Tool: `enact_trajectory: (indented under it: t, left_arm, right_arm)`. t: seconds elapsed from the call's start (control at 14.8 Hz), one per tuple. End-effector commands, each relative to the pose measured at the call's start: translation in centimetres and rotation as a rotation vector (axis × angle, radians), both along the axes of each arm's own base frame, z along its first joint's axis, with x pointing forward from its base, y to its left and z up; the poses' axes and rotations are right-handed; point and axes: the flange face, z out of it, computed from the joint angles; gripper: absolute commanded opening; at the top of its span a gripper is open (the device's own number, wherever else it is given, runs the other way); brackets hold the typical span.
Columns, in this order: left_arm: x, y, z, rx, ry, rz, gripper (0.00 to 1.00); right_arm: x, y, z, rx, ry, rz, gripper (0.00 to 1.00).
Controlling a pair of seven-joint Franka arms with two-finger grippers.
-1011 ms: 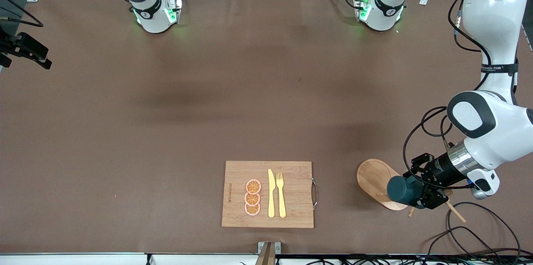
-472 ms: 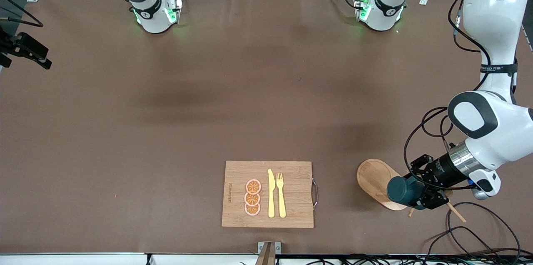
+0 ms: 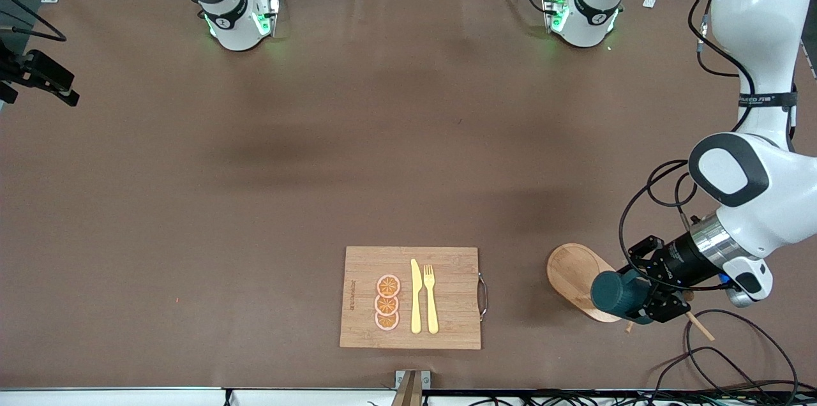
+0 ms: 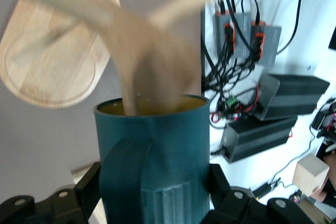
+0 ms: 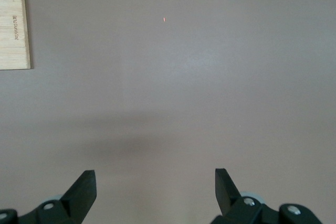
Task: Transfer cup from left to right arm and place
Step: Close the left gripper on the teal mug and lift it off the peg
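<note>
The dark teal ribbed cup [image 3: 614, 293] lies on its side in my left gripper [image 3: 640, 301], held high above the small oval wooden board [image 3: 573, 270] near the left arm's end of the table. In the left wrist view the cup [image 4: 157, 145] fills the space between the black fingers [image 4: 86, 190], handle toward the camera, ochre inside showing at the rim. My left gripper [image 4: 155, 195] is shut on it. My right gripper [image 5: 155, 174] is open and empty over bare brown table; it is at the left edge of the front view.
A wooden cutting board [image 3: 408, 297] with a yellow knife, a fork and three orange slices lies near the front edge; its corner shows in the right wrist view [image 5: 13, 27]. Blurred wooden sticks [image 4: 142, 51] cross above the cup. Cables [image 3: 734, 361] lie by the left arm.
My left gripper with the cup has shifted very slightly toward the right arm's end, and its arm has lifted a little. The rest is unchanged.
</note>
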Motion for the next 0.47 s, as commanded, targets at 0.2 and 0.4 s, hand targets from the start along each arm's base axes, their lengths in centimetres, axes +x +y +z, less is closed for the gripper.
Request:
enact_trajectory:
  t: [0.2,0.4]
  left_arm:
    - [-2.6,-6.2,4.7,-0.029,0.028,-0.056,0.75]
    - [-4.3,-12.7,5.4,0.076,0.024,-0.135,0.74]
  right_arm:
    - [-0.6,0.0,0.0,-0.01,-0.008,0.007,1.0]
    - [-0.6,0.0,0.0,-0.008,-0.008,0.007,1.0]
